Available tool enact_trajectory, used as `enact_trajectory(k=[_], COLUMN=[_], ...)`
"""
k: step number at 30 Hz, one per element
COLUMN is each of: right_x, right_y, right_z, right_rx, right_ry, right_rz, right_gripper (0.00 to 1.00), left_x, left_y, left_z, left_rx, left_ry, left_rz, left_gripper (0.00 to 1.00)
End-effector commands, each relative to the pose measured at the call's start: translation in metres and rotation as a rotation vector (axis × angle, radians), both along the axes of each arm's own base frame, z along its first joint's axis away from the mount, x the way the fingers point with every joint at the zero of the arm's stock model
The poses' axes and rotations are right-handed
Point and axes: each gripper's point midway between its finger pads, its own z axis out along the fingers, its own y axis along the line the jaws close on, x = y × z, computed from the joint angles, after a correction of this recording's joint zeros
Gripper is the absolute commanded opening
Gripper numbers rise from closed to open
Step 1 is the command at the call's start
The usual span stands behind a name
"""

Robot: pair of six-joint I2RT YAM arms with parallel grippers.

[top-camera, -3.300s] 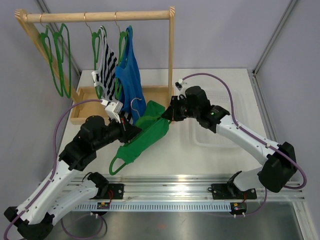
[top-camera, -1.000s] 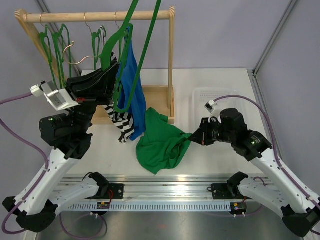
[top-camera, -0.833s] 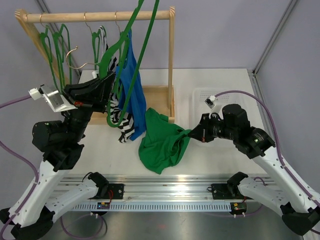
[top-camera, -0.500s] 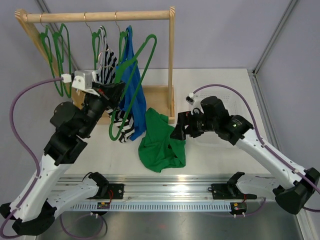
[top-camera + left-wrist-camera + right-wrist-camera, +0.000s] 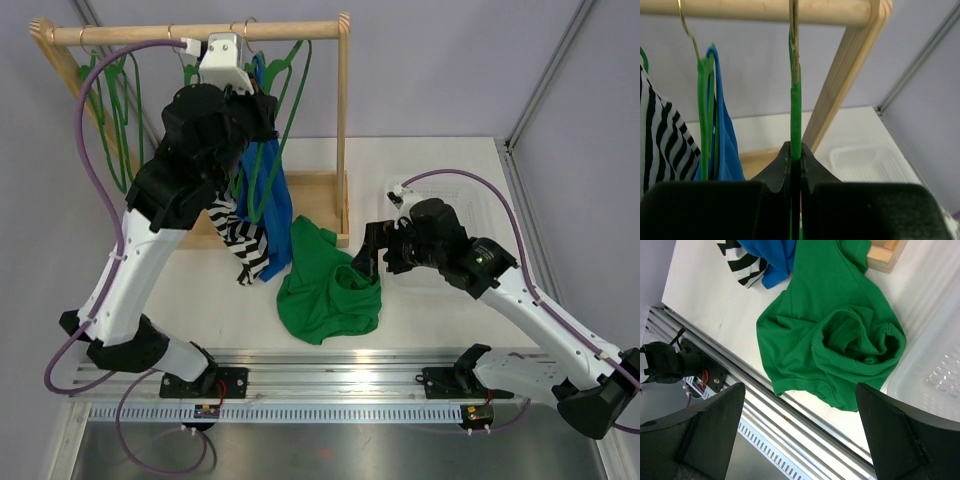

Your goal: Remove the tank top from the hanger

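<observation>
The green tank top [image 5: 330, 285] lies crumpled on the white table, off the hanger, in front of the rack's base. It fills the middle of the right wrist view [image 5: 835, 345]. My right gripper [image 5: 368, 250] hovers at its right edge, open and holding nothing, its fingers [image 5: 715, 430] spread wide. Up at the rod, the left gripper [image 5: 795, 152] is shut on the neck of the bare green hanger [image 5: 795, 112]. The hanger's metal hook [image 5: 794, 20] reaches the wooden rod [image 5: 765, 10]. In the top view the hanger [image 5: 296, 70] sits by the rack's right post.
The wooden rack [image 5: 343, 120] carries a blue tank top [image 5: 262, 170], a striped garment [image 5: 240, 240] and empty green hangers [image 5: 118, 100]. A clear plastic tray [image 5: 450, 195] lies right of the rack, under the right arm. A metal rail [image 5: 350, 375] runs along the table's front edge.
The right gripper opened and let go of the tank top, which settled on the table. The left arm swung the bare hanger up to the rod.
</observation>
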Motion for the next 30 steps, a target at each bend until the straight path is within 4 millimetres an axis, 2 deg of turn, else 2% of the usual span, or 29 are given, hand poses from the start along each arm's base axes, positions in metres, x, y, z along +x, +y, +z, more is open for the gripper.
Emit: enact_trajectory(k=[1,2,3,9,10,15,18,22,25,28,30], right_x=[-0.002,-0.003,-0.005,-0.011,-0.012,-0.017,-0.020,-0.021,-0.019,-0.018,-0.013], right_y=[-0.009,-0.010,-0.012,-0.014,-0.013,-0.010,-0.009,-0.005,0.003,0.016,0.024], right_z=[0.005,0.005,0.006,0.010,0.008,0.003,-0.004,-0.014,-0.021,-0.027,-0.032], right_rx=[0.007,0.009,0.012,0.039,0.039,0.059,0.072,0.073,0.066,0.076,0.081], right_ry=[-0.033,-0.034,-0.036,-0.054,-0.047,-0.022,-0.006,0.011,0.021,0.046,0.048], right_rz=[-0.034,-0.033,-0.037,-0.030,-0.028,-0.012,-0.009,0.010,0.051,0.101,0.121], right_gripper=[1.00,0.99,0.99,0.99,0.99,1.00,0.99,0.99,0.99,0.99,1.00], left_x=[0.014,0.028,0.032,0.062,0.067,0.105,0.117,0.118,0.111,0.099,0.090], left_y=[0.017,0.009,0.012,-0.005,-0.003,-0.009,-0.014,-0.025,-0.025,-0.022,-0.019], left_z=[0.011,0.018,0.020,0.032,0.032,0.016,0.002,-0.023,-0.022,-0.011,-0.004], left_rx=[0.091,0.093,0.120,0.130,0.134,0.155,0.157,0.168,0.158,0.144,0.135], left_ry=[0.019,0.010,0.008,-0.090,-0.096,-0.080,-0.050,0.006,0.013,-0.006,-0.018], left_rz=[0.126,0.139,0.163,0.166,0.174,0.152,0.137,0.091,0.069,0.060,0.055], left_gripper=[0.00,0.00,0.00,0.00,0.00,0.00,0.00,0.00,0.01,0.11,0.23])
